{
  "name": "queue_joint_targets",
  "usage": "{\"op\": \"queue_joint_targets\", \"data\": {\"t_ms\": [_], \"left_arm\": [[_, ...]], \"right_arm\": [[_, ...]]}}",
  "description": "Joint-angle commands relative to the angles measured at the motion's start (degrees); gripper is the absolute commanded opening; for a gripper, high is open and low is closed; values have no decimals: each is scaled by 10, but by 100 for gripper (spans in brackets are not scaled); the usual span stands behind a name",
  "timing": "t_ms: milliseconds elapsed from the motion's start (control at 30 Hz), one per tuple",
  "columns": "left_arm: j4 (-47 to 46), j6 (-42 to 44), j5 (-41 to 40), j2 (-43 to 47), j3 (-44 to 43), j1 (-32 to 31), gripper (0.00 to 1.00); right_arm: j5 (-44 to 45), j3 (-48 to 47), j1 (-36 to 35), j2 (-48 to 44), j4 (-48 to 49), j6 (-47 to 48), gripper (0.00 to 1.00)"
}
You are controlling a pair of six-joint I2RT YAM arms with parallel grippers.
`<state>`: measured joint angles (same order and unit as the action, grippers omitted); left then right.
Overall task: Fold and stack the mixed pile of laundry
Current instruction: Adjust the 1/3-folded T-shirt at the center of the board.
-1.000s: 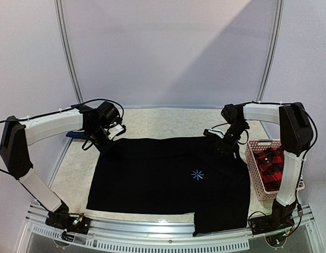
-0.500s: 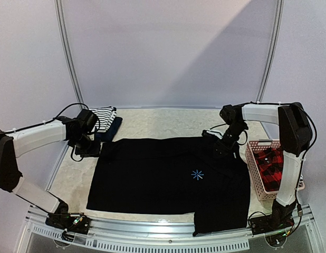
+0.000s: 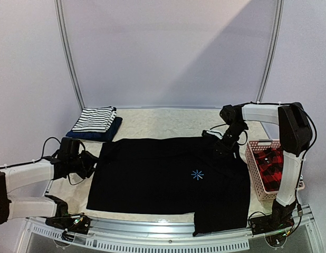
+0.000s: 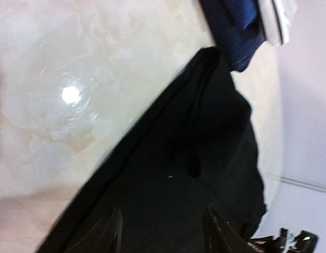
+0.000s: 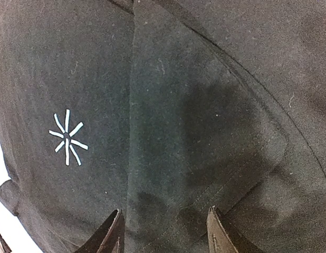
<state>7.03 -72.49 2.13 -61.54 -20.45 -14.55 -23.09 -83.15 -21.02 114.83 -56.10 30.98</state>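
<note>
A large black shirt (image 3: 168, 182) lies spread flat across the table, its small blue star mark (image 3: 197, 174) facing up. At the back left a folded striped tank top (image 3: 94, 118) rests on a folded navy piece (image 3: 107, 133). A red-black plaid shirt (image 3: 271, 166) sits in the basket. My left gripper (image 3: 90, 161) hovers open at the shirt's left edge; in the left wrist view the open gripper (image 4: 165, 232) has black cloth (image 4: 194, 174) below it. My right gripper (image 3: 222, 147) is open over the shirt's far right part, and in the right wrist view this gripper (image 5: 165, 232) holds nothing, near the star (image 5: 68, 138).
A pink slotted basket (image 3: 253, 169) stands at the right edge of the table, beside the right arm. One corner of the black shirt hangs over the metal front rail (image 3: 152, 226). Bare marbled tabletop (image 3: 163, 124) shows behind the shirt and to its left.
My left arm has pulled back from the back-left stack to the near left and its jaws have opened, uncovering the striped top on the navy piece. The right arm has barely moved.
</note>
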Motion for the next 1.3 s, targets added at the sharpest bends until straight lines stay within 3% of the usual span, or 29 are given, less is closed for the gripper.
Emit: {"op": "queue_joint_targets", "data": {"t_ms": [0,167,367,533,700,867,1067,1267], "left_arm": [[-150,-148,-47,45,46,4,55],[-273,-255,-35,-7,83,6,57],[-385,-292,15,-138,40,6,57],[-408,-312,16,-192,32,6,55],[-414,-320,9,-210,32,7,48],[-420,-293,9,-237,23,25,30],[-369,-171,39,-264,-40,55,5],[-65,130,52,-241,-237,65,1]], "right_arm": [[-10,5,-3,9,-3,7,53],[-12,3,-4,16,-5,8,53],[-11,4,-4,14,-8,7,53],[-7,6,-4,10,-8,9,54],[-4,5,-4,12,-7,11,53],[-5,4,-4,16,-9,13,54],[3,5,-4,22,-11,15,53],[13,11,-3,29,-13,16,53]]}}
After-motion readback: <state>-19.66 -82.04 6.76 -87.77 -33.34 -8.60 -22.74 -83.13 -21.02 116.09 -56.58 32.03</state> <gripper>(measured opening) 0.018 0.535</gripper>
